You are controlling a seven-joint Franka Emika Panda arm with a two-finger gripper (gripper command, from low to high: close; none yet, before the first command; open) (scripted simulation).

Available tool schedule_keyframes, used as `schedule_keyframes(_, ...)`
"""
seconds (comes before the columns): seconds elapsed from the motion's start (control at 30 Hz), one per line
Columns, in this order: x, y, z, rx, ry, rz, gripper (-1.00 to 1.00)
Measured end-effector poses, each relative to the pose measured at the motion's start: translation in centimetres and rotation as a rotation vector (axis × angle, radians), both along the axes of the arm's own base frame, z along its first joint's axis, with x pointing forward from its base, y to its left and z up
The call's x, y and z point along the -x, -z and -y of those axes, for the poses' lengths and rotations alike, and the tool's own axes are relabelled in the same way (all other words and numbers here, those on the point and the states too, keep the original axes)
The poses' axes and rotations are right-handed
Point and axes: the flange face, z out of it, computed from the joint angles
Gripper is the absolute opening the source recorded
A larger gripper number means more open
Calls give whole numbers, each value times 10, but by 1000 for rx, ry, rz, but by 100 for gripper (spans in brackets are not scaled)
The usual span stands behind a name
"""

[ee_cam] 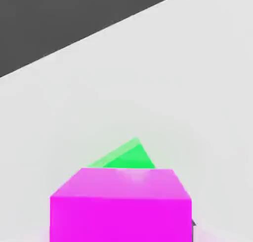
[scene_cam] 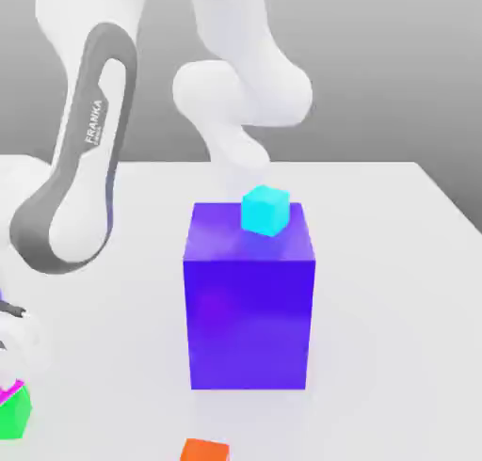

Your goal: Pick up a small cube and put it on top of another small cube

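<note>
Down at the near corner of the desk (scene_cam: 386,262), at the exterior view's left edge, the pink cube (scene_cam: 11,389) shows as a thin sliver sitting right on top of the green cube (scene_cam: 14,415), touching it; from the hand view the pink cube (ee_cam: 121,206) looms close and the green cube (ee_cam: 126,157) pokes out from beneath it, turned at a different angle, so the stack looks made but not square; the arm (scene_cam: 85,167) bends down toward that corner, and whether the jaws are open or closed on the pink cube I cannot tell from here; the pink cube looks small, rigid and light, with flat smooth faces and sharp edges, so I'd judge it easy to lift but quick to slide or twist if pinched off-centre; the best hold would be across two opposite side faces, low enough to stay clear of the top edge, jaws square to those faces; any nudge sideways could push it off the green cube, which offers about as little footing as the pink cube needs; the big blue block (scene_cam: 249,309) stands well apart in the middle of the desk with a cyan cube (scene_cam: 265,211) on its top, and an orange cube (scene_cam: 204,450) lies at the front edge, neither in the way
</note>
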Motion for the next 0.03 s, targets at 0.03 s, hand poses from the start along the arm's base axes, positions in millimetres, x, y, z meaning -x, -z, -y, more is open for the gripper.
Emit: schedule_keyframes(0.03,0,0,0,0,0,0,100)
